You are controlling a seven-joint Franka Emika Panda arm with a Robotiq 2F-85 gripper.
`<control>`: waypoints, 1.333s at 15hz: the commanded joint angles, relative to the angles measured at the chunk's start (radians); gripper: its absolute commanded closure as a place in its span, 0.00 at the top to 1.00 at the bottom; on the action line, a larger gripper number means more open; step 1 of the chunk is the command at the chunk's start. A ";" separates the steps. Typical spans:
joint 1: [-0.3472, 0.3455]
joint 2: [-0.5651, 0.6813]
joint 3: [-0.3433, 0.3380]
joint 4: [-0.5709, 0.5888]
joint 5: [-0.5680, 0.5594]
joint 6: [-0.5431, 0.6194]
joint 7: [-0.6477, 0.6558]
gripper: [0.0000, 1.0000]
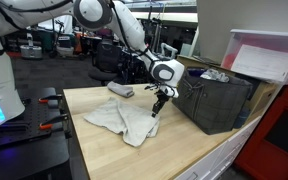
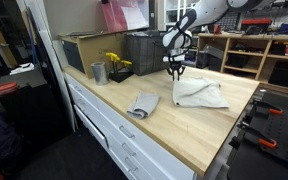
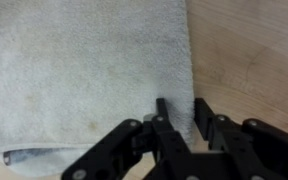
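Note:
A white towel (image 1: 119, 118) (image 2: 199, 93) lies rumpled on the wooden worktop (image 1: 184, 145). My gripper (image 1: 159, 103) (image 2: 176, 72) points straight down at the towel's edge. In the wrist view the towel (image 3: 84, 70) fills the left of the picture, and my gripper (image 3: 182, 105) stands astride its right edge. One finger rests on the cloth and the other on the bare wood beside it. The jaws are narrowed, with a strip of towel in the gap between them. I cannot see the cloth being pinched or lifted.
A small folded grey cloth (image 2: 142, 104) (image 1: 121, 90) lies apart from the towel. A black crate (image 1: 219, 100) (image 2: 144, 50) stands close to the gripper at the worktop's back. A metal cup (image 2: 98, 72) and yellow flowers (image 2: 115, 62) stand beside it.

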 commanded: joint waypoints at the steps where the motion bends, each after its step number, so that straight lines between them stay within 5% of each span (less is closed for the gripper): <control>1: 0.029 -0.043 0.003 -0.019 -0.002 -0.011 -0.041 0.05; 7: 0.101 -0.053 -0.003 -0.015 -0.029 -0.018 -0.040 0.00; 8: 0.115 -0.050 -0.018 -0.017 -0.042 -0.017 -0.019 0.26; 9: 0.119 -0.051 -0.026 -0.023 -0.047 -0.017 -0.012 0.27; 16: 0.112 -0.050 -0.103 -0.062 -0.110 -0.019 0.016 0.78; 17: 0.105 -0.040 -0.103 -0.056 -0.111 -0.026 0.012 0.34; 19: 0.097 -0.027 -0.099 -0.052 -0.106 -0.033 0.012 0.38; 20: 0.094 -0.023 -0.096 -0.053 -0.103 -0.033 0.010 0.30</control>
